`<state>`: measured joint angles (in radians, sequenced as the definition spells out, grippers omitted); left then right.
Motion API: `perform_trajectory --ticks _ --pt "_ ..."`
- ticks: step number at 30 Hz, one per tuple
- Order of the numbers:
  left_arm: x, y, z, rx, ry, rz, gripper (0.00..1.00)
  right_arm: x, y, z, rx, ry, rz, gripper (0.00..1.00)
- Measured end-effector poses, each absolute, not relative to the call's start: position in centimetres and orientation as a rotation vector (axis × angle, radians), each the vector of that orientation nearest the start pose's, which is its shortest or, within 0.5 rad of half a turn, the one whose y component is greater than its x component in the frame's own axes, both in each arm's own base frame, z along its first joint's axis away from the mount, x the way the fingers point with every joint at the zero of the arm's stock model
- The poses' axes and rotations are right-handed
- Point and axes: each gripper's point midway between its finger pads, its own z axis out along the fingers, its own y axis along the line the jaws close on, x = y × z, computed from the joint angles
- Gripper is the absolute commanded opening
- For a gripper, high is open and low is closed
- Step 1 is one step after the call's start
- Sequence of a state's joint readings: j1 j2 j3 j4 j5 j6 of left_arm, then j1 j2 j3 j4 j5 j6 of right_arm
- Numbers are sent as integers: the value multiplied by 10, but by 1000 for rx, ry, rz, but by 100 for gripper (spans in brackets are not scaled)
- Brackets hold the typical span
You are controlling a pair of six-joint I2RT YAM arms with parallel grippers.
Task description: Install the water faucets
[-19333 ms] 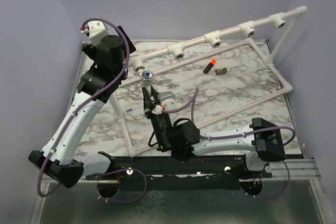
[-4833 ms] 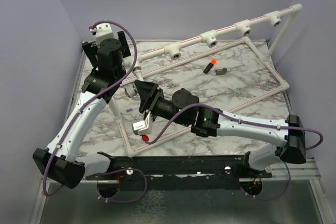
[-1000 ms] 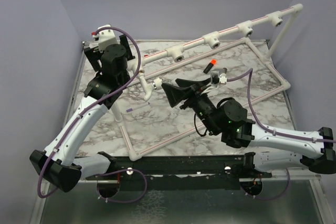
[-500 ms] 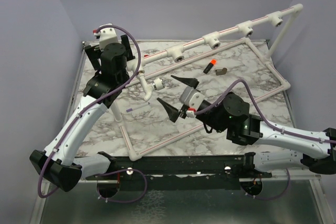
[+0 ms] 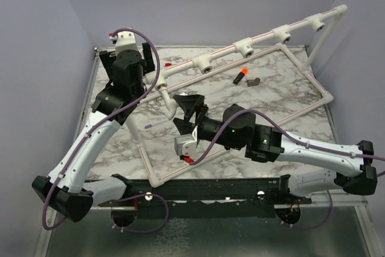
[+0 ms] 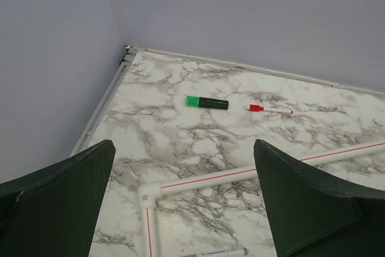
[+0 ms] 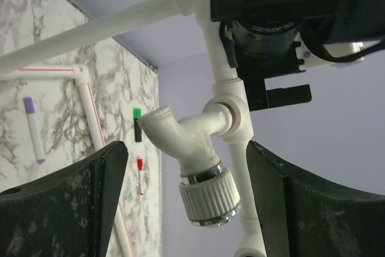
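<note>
A water faucet point(image 7: 198, 148), pale-bodied with a ribbed knob and a chrome ring, sticks out of the left-end socket of the white pipe rail point(image 5: 180, 64). In the top view this faucet point(image 5: 169, 102) sits just left of my right gripper point(image 5: 175, 110). My right gripper point(image 7: 186, 148) is open, and the knob hangs between its fingers point(image 7: 66, 209) with a gap on each side. Up at the table's far left corner, my left gripper point(image 5: 125, 58) is open. In its own view the left gripper point(image 6: 183, 145) has nothing between its fingers.
Four more tee sockets point(image 5: 245, 47) line the raised rail, which stands on a white pipe frame point(image 5: 313, 79). A black stick with an orange tip point(image 5: 242, 76) and a small grey piece point(image 5: 254, 81) lie inside the frame. A green-capped marker point(image 6: 207, 102) and a red-capped pen point(image 6: 271, 110) lie by the far left wall, and a purple marker point(image 5: 157, 124) lies nearer.
My right gripper swung left from the middle of the table to the faucet, and its jaws spread wider. The left arm barely moved.
</note>
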<state>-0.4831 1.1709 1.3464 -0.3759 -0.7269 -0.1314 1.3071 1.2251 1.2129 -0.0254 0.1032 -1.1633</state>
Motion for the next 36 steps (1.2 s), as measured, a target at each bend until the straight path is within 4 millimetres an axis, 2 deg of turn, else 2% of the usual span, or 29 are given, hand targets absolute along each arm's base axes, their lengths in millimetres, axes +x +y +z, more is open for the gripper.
perform_trajectory --ticks 6,11,17,20,30,36 --pt "357 -62 375 -200 1719 178 99 175 404 380 -1570 507 -128 79" --pt "358 -62 375 -199 1720 177 99 181 408 387 -1546 458 -211 73" --pt "358 -62 375 -197 1720 177 99 185 408 393 -1514 430 -267 61" --pt "358 -62 375 -197 1720 177 99 186 409 392 -1513 426 -279 52" --pt "358 -62 375 -192 1718 180 99 180 413 386 -1478 422 -291 1" --pt "358 -62 375 -189 1718 182 99 180 414 386 -1369 501 -231 0"
